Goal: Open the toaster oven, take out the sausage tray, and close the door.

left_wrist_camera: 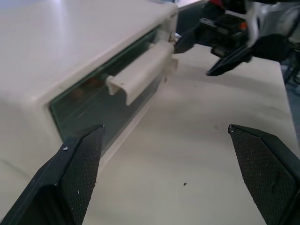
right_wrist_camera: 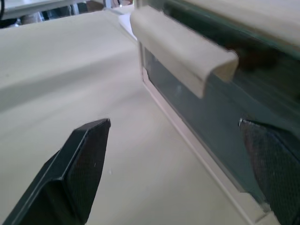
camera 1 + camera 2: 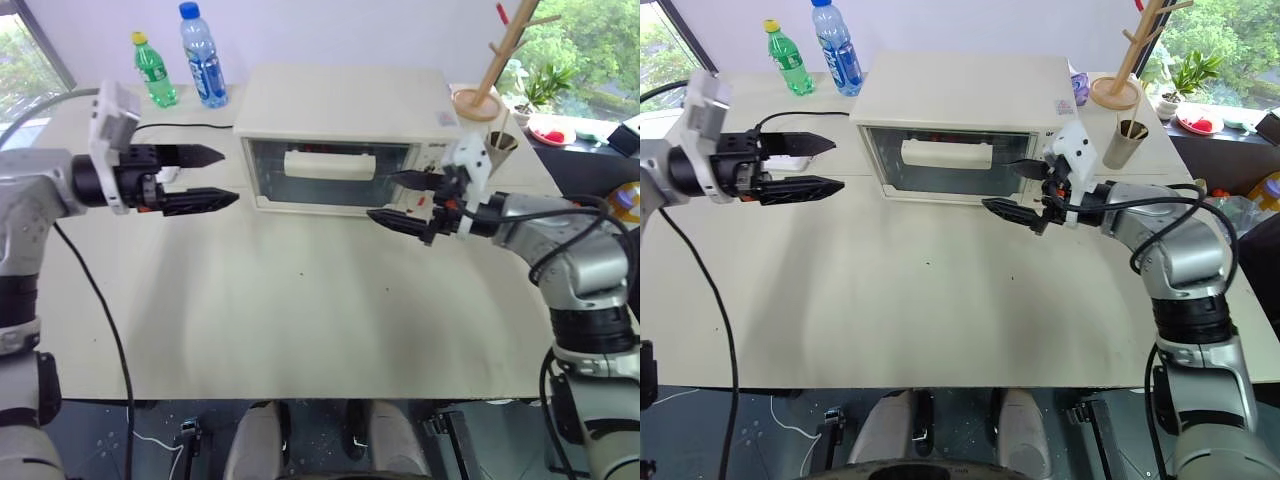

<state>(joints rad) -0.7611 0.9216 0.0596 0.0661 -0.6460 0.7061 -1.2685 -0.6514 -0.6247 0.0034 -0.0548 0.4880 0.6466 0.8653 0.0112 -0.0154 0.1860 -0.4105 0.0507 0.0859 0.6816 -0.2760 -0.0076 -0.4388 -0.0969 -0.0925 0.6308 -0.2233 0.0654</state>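
Centre frame, oven (image 3: 345, 110) door (image 3: 330, 172) shut on worktop (image 3: 300, 320). Left gripper (image 3: 207, 177) wide at left, right gripper (image 3: 398, 198) wide by door's right edge, both empty.

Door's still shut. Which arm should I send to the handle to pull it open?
Right, probably. The right gripper, open, sits just off the door beside its handle, at the toaster oven front. The left gripper, open too, hangs further out, past the oven's left end.
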